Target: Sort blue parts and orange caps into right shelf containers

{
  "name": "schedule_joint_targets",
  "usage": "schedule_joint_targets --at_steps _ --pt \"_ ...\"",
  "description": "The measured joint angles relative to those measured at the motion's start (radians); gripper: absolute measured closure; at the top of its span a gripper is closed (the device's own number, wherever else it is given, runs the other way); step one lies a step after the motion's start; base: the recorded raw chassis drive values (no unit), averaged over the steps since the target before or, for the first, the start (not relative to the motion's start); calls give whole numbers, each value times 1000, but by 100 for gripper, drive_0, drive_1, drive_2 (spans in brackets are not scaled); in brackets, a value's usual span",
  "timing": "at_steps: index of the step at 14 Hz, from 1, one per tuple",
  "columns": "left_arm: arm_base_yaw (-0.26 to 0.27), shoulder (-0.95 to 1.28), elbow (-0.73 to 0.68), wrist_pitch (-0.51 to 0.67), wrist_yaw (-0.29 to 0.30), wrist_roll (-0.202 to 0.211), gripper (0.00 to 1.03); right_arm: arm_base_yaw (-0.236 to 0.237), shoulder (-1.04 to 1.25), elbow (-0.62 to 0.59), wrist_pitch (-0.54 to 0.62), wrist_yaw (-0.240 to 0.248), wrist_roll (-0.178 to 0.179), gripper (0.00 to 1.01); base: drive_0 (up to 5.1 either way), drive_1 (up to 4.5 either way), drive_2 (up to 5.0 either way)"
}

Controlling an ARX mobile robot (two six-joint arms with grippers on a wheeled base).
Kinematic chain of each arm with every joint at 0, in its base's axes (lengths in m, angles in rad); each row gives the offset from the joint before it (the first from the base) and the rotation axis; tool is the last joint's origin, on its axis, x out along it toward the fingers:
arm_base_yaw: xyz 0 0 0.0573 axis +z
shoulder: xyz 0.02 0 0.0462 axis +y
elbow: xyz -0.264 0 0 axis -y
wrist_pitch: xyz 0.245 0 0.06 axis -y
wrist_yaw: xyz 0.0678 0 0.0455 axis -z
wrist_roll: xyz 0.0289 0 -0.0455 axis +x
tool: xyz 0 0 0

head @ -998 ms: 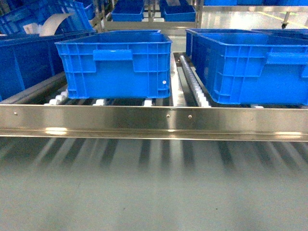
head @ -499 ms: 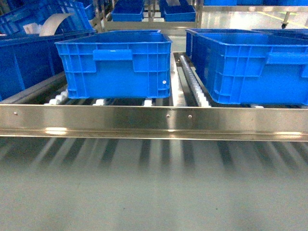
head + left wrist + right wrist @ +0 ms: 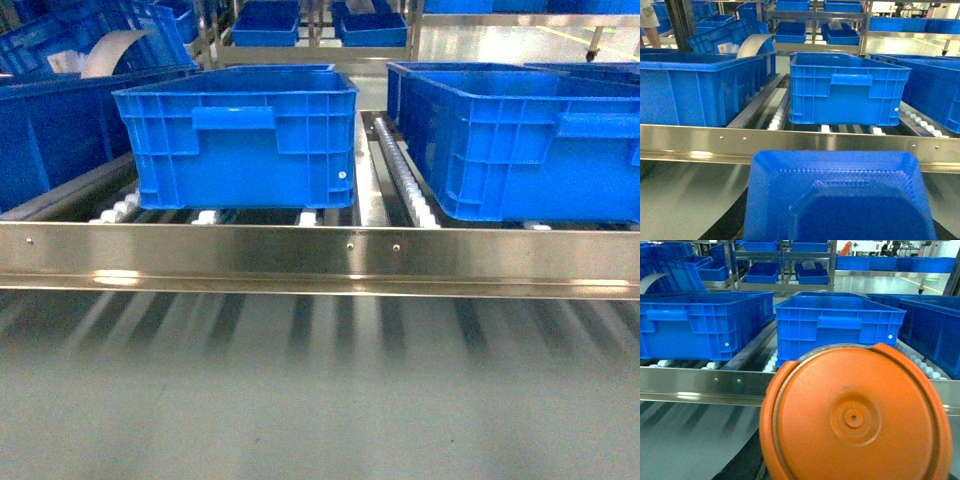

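Ahead in the head view, the shelf [image 3: 320, 255] carries at least 3 containers [image 3: 240, 140] on rollers, no arm visible, so I judge this the carry-and-approach step.

Left wrist view: a blue part [image 3: 840, 197] fills the foreground, seemingly held; right wrist view: an orange cap [image 3: 857, 417], round with a dimpled centre.

Both end effectors are closed on their items; next, reach over the rims.

Curved white sheet [image 3: 752, 45] leans among far-left stacked bins. Person's bare legs [image 3: 651, 34] at upper-left edge.
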Motion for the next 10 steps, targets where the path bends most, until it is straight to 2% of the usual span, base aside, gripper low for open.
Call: schedule_joint_targets --at_steps 10 --pt "0 0 0 1 0 0 60 0 0 0 0 0 0 59 -5 411 -420"
